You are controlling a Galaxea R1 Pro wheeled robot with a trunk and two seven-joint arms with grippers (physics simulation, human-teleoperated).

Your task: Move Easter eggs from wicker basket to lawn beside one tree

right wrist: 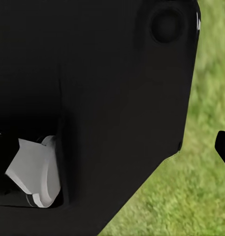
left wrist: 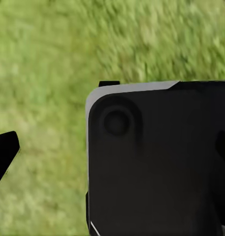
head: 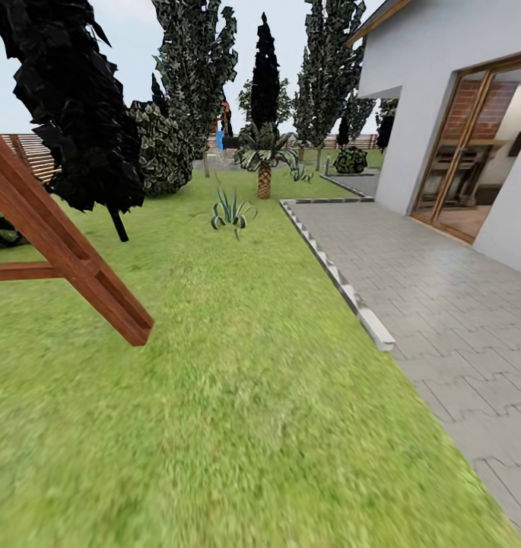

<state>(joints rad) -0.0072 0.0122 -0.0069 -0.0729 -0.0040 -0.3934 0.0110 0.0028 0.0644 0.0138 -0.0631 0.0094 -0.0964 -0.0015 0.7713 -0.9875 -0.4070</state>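
Observation:
The Easter eggs and the wicker basket are out of view. The lawn (head: 237,396) stretches ahead through the garden. A tall tree (head: 195,68) with dark, pale-speckled leaves stands at the far end, and another like it (head: 328,61) rises near the house corner. My left gripper (left wrist: 112,152) hangs over grass beside the robot's dark body, with one black fingertip (left wrist: 4,152) at the picture's edge, so it is open and holds nothing. My right gripper (right wrist: 112,147) is likewise open over grass, one fingertip (right wrist: 223,147) showing.
A slanted brown wooden frame (head: 70,251) stands close on the left. Behind it is a black-leaved tree with a thin trunk (head: 119,224). A spiky plant (head: 231,213) and a small palm (head: 264,164) lie ahead. A kerb (head: 344,285) borders the grey patio (head: 443,304) by the white house (head: 443,91).

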